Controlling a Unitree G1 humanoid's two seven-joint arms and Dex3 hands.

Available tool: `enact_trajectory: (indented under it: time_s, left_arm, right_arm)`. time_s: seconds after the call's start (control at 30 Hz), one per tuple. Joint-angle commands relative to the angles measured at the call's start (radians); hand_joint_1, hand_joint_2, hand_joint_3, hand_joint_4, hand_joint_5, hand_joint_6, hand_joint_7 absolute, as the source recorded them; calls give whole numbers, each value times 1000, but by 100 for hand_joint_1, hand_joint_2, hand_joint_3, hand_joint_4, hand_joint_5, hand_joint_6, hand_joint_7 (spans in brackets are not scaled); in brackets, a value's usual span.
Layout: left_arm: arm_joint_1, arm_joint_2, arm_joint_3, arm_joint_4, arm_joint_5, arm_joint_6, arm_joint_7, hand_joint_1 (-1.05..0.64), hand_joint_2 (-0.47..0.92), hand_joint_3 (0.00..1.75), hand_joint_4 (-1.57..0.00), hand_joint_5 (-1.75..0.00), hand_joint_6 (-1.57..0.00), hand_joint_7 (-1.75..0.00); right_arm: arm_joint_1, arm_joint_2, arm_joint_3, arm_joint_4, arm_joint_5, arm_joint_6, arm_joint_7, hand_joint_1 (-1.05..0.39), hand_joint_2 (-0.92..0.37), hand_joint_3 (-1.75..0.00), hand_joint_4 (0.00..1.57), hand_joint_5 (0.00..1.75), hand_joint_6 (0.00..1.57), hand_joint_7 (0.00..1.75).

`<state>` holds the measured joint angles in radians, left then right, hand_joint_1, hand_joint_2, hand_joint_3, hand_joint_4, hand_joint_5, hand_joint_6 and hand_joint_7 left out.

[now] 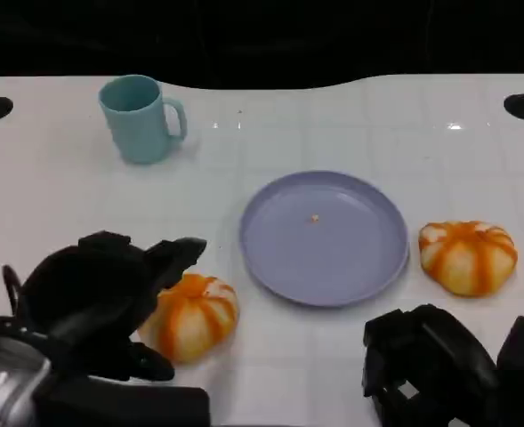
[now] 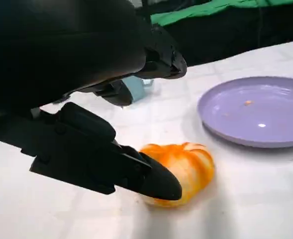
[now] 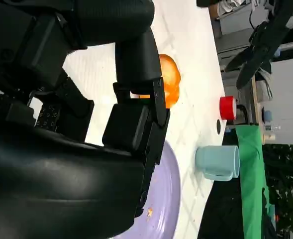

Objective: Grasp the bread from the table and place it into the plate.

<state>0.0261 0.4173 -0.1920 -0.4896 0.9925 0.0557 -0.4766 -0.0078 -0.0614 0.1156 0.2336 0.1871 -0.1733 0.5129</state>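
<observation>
The left hand (image 1: 110,294) cups the near orange-striped round bread (image 1: 193,316) with spread fingers, at eight o'clock from the lavender plastic plate (image 1: 284,277); the right hand's (image 1: 426,365) fingers are curled, holding nothing.

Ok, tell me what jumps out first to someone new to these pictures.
Two orange-striped bread rolls flank an empty lavender plate at the table's centre: the left roll sits against the left hand, whose fingers reach around it, and the right roll lies free beside the plate. A teal mug stands at the far left, and the right hand waits near the front edge.
</observation>
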Motion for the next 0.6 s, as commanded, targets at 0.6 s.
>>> enact_trajectory:
  time_s: [0.6]
  left_arm:
    - [-96,-159,-199,203,314,176,3,-50,68,0,-26,-35,-22,0]
  right_arm:
    - [10,-13,-18,1,12,-7,16,-105,-8,-131,157,129,157,102]
